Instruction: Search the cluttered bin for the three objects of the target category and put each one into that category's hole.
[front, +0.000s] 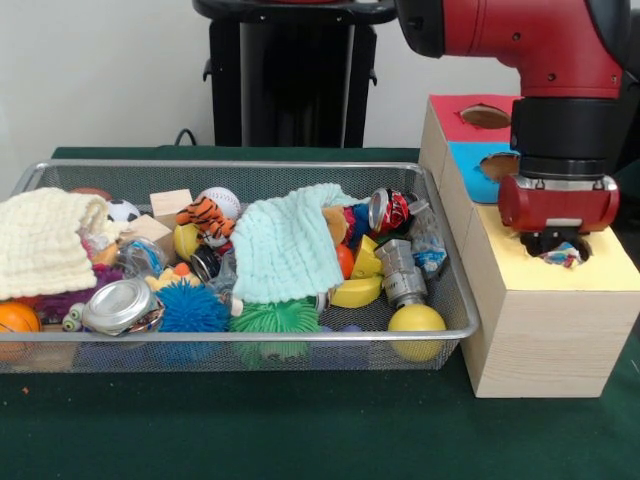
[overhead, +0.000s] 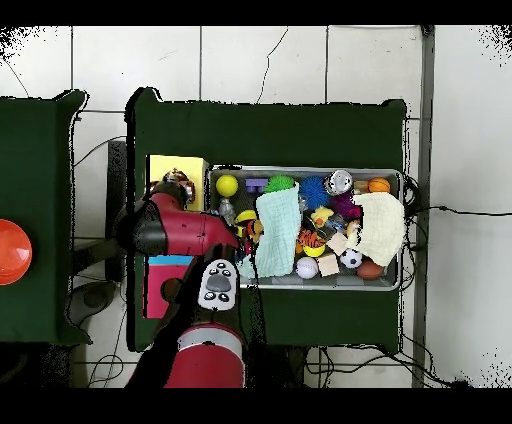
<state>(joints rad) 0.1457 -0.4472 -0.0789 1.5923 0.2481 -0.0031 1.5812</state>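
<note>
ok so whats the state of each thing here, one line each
hand: over the yellow hole, something crumpled at it, grip unclear
yellow hole: mostly hidden by the hand
red hole: open, nothing in it visible
blue hole: open, partly hidden
mint cloth: draped over toys
cream cloth: bunched at the bin's end
red can: dented, lying down
wire bin: full

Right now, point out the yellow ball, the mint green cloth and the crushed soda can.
yellow ball (front: 416, 320), front view, middle of its upper face
mint green cloth (front: 285, 250), front view, centre of the draped fabric
crushed soda can (front: 390, 211), front view, its red side
</note>
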